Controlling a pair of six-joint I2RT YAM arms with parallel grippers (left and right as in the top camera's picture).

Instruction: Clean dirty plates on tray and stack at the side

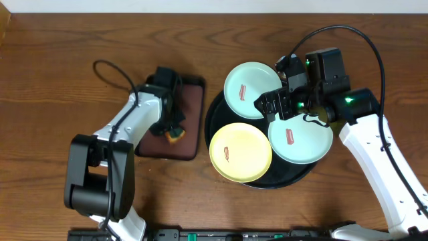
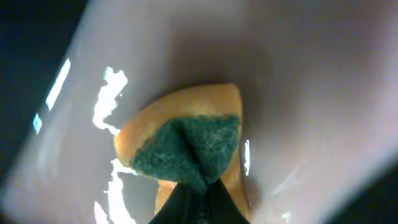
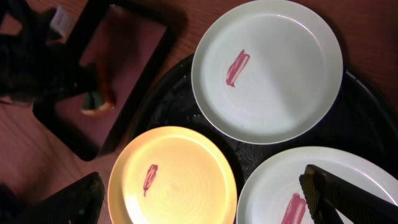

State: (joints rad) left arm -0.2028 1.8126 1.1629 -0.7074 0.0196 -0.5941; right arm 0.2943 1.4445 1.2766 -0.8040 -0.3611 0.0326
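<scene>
Three plates lie on the round black tray [image 1: 212,119], each with a reddish smear: a mint one at the back [image 1: 252,90] [image 3: 267,68], a yellow one in front [image 1: 241,152] [image 3: 180,180], and a mint one on the right [image 1: 301,137] [image 3: 273,186]. My left gripper [image 1: 172,130] [image 2: 198,186] is shut on a yellow sponge with a green scouring face [image 1: 176,138] [image 2: 186,143], low over the brown tray. My right gripper [image 1: 281,106] [image 3: 199,193] hangs open above the plates, holding nothing.
A small rectangular brown tray with a black rim [image 1: 190,120] [image 3: 124,56] lies left of the black tray, under the sponge [image 3: 96,102]. Bare wood-grain tabletop [image 1: 53,80] stretches to the far left and along the back.
</scene>
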